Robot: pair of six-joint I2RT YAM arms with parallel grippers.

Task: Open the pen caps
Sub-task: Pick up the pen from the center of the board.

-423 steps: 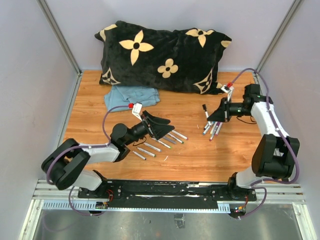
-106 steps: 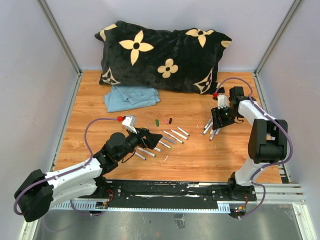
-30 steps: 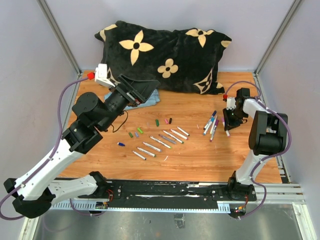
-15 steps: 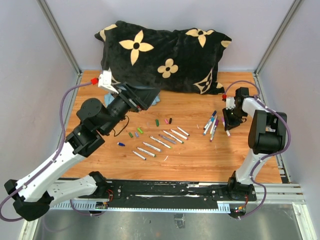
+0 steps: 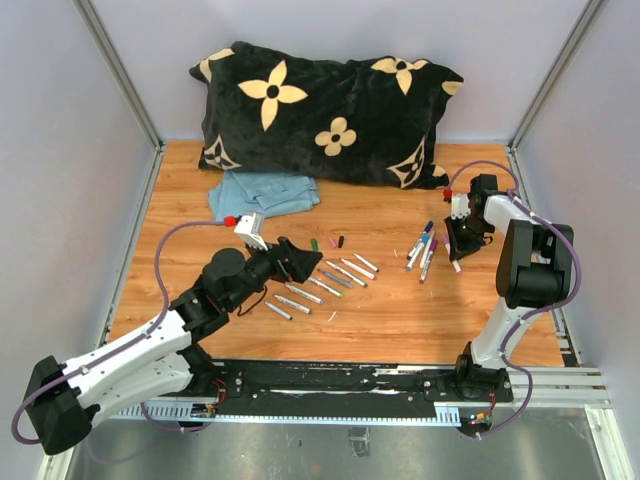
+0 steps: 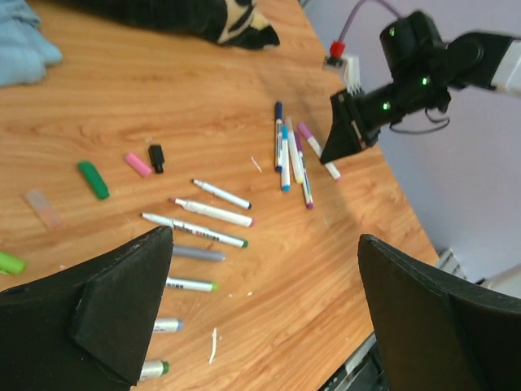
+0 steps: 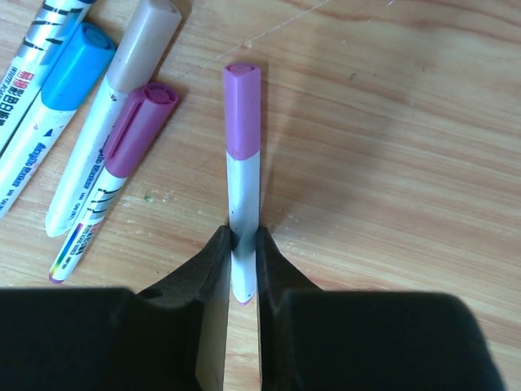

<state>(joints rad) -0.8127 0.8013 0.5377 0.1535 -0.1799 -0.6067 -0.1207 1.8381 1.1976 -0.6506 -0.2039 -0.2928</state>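
Your right claw (image 7: 242, 244) grips a white pen (image 7: 243, 195) mid-frame, its pink cap (image 7: 242, 110) with a rounded-triangle tip still on, your left claw (image 6: 260, 261) gapes empty

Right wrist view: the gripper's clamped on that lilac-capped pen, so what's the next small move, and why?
Probably lift the pen a little off the table. The right gripper is shut on its white barrel, the lilac cap is still on, and the left gripper stands open, free to pull it.
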